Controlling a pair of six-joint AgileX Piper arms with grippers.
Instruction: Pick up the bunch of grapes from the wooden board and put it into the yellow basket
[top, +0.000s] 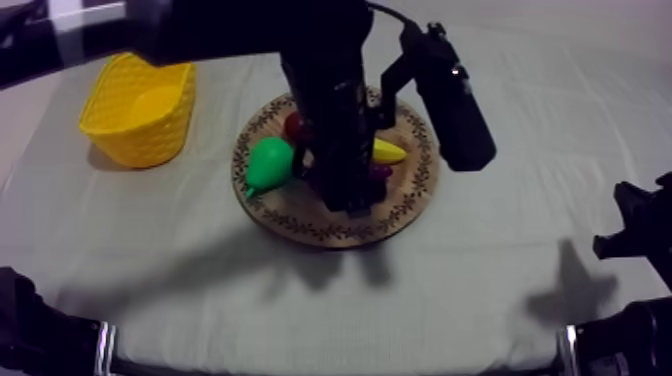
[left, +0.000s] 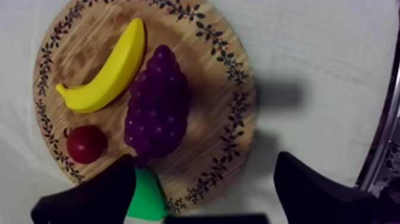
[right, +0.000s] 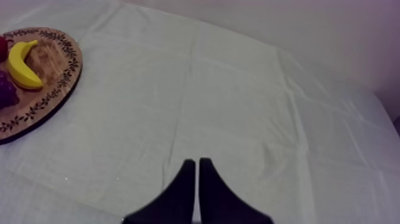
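The purple bunch of grapes lies in the middle of the round wooden board, between the banana and the board's bare half. My left gripper hovers over the board, open, with its fingers apart on either side of the near rim and nothing between them. From above, the left arm covers the middle of the board; only a bit of the grapes peeks out beside the left gripper. The yellow basket stands at the far left. My right gripper is shut on nothing, low at the right.
Also on the board are a green pear, a small red fruit and the banana. In the right wrist view the board lies off to the side, with bare cloth ahead.
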